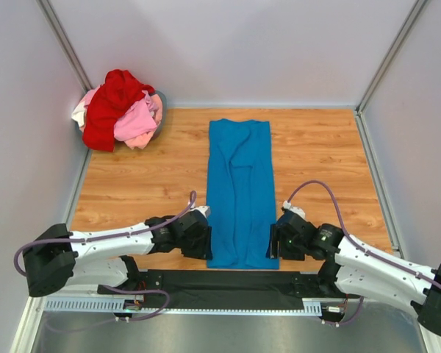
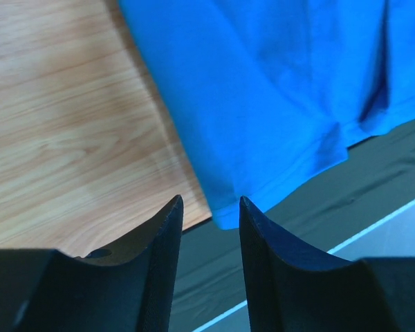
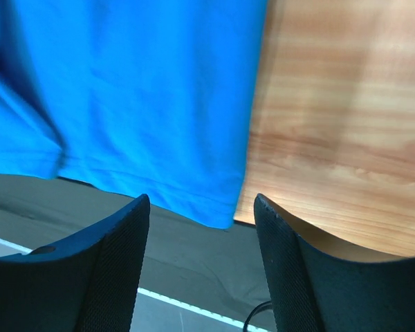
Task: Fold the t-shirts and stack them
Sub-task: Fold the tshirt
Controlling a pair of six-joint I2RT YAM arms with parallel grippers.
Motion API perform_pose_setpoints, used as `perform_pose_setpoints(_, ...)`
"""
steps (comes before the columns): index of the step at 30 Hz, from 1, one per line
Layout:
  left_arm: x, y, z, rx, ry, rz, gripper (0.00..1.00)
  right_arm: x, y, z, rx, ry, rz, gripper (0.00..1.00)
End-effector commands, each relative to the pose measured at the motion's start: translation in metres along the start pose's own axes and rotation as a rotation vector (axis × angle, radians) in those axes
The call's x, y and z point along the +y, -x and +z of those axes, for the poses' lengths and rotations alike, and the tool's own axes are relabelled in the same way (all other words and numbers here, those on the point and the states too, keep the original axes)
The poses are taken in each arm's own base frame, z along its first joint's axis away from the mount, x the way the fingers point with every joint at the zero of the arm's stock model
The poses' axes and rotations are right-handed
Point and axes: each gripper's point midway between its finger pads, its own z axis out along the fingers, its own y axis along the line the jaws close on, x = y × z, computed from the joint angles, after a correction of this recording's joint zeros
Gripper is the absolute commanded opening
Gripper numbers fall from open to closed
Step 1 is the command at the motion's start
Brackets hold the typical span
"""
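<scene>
At the near edge, the left gripper (image 1: 204,237) and the right gripper (image 1: 273,243) stand on either side of the blue t-shirt (image 1: 239,187). Both have their jaws apart and nothing between them. In the left wrist view, the left gripper (image 2: 209,205) has its gap lined up with the shirt's near left corner (image 2: 225,218), which lies just beyond the tips and apart from them. In the right wrist view, the right gripper (image 3: 202,202) frames the near right corner (image 3: 218,218) in the same way. The near hem hangs slightly over a black mat (image 1: 228,283) at the front of the wooden table (image 1: 132,184).

The blue t-shirt already lies as a long narrow strip running from near to far in the middle of the table, so the step in hand looks like folding it end over end. To do it well, each gripper should pinch its own corner through every layer, because the hem is doubled and a shallow bite may lift only the top one. Both corners should rise together and travel level towards the far end, which keeps the strip square. A ridge runs along the middle of the strip and may bunch if the hem is dragged rather than lifted.

At the far left corner the red t-shirt (image 1: 112,103), the pink t-shirt (image 1: 137,121) and a whitish t-shirt (image 1: 79,114) lie in a heap, not yet folded.
</scene>
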Motion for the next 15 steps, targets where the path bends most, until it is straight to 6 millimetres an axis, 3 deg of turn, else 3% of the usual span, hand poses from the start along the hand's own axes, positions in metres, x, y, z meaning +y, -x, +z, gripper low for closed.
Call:
perform_pose_setpoints(1, -0.021, 0.008, 0.005, -0.059, -0.077, -0.036, 0.46, 0.013, -0.014, 0.006, 0.041, 0.114, 0.09, 0.64)
perform_pose_setpoints(5, -0.013, 0.0, 0.011, -0.046, -0.054, -0.042, 0.47, 0.009, -0.029, 0.017, 0.077, 0.143, 0.127, 0.64)
perform_pose_setpoints(11, -0.006, -0.012, 0.019, -0.014, -0.025, -0.051, 0.46, 0.003, -0.035, 0.023, 0.102, 0.121, 0.128, 0.61)
perform_pose_setpoints(15, -0.003, -0.019, 0.023, -0.006, -0.023, -0.072, 0.33, -0.004, -0.04, 0.022, 0.112, 0.098, 0.135, 0.52)
